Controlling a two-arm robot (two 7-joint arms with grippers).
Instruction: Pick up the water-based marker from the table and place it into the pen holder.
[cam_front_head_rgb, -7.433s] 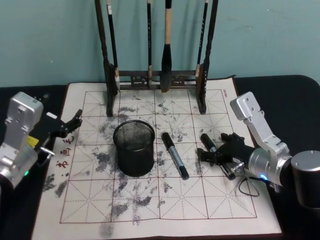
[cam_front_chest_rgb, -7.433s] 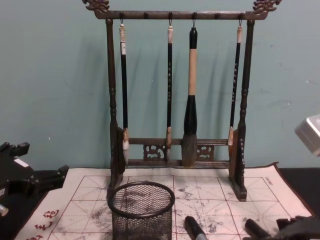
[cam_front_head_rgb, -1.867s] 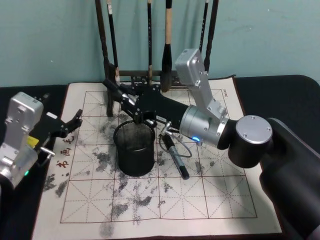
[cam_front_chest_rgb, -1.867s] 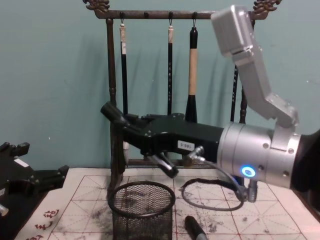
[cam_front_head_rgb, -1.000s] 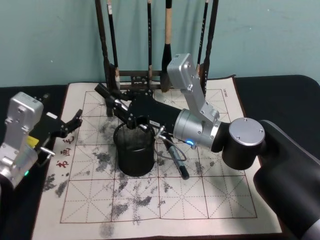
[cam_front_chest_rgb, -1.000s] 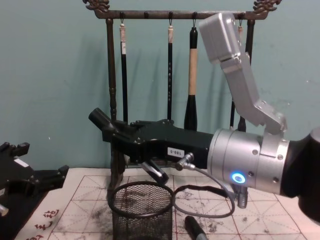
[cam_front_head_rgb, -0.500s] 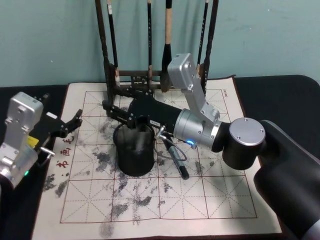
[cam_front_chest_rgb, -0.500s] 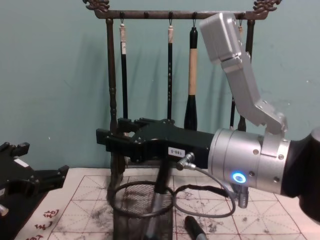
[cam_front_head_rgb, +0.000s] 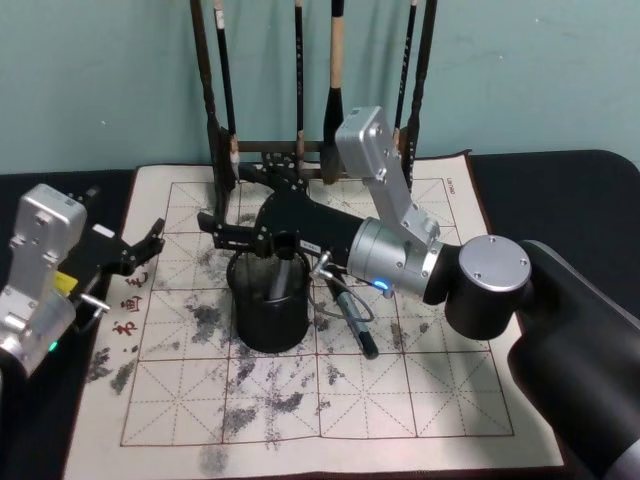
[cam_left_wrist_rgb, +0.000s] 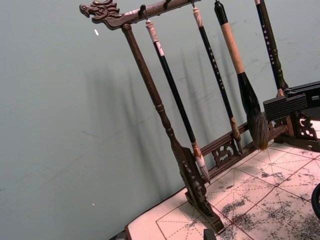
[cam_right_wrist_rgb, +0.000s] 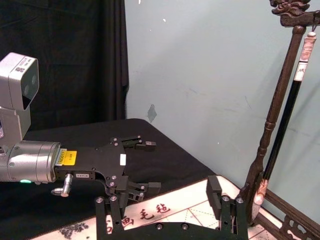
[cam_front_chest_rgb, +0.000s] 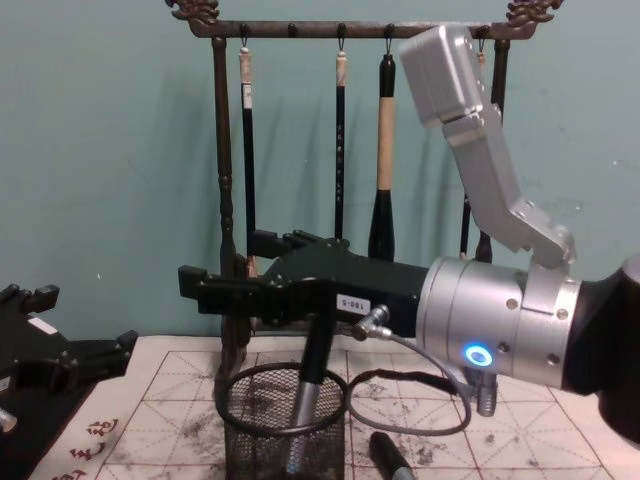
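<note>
Red characters (cam_right_wrist_rgb: 145, 216) are printed along the left edge of the calligraphy mat (cam_front_head_rgb: 300, 400); two of them read 画 and 毛. The small dark print (cam_front_head_rgb: 450, 186) at the mat's far right corner is too small to read. A white label (cam_front_chest_rgb: 349, 302) on the right gripper (cam_right_wrist_rgb: 159, 196) body carries partly legible print, and a yellow label (cam_right_wrist_rgb: 68, 157) on the left gripper (cam_right_wrist_rgb: 150, 165) body carries illegible print.

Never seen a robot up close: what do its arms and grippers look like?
The right arm is silver, with rounded joints, a blue ring light and a looped grey cable. The right gripper is black with a white label. The left arm is silver too; the left gripper is black, with a yellow sticker.
</note>
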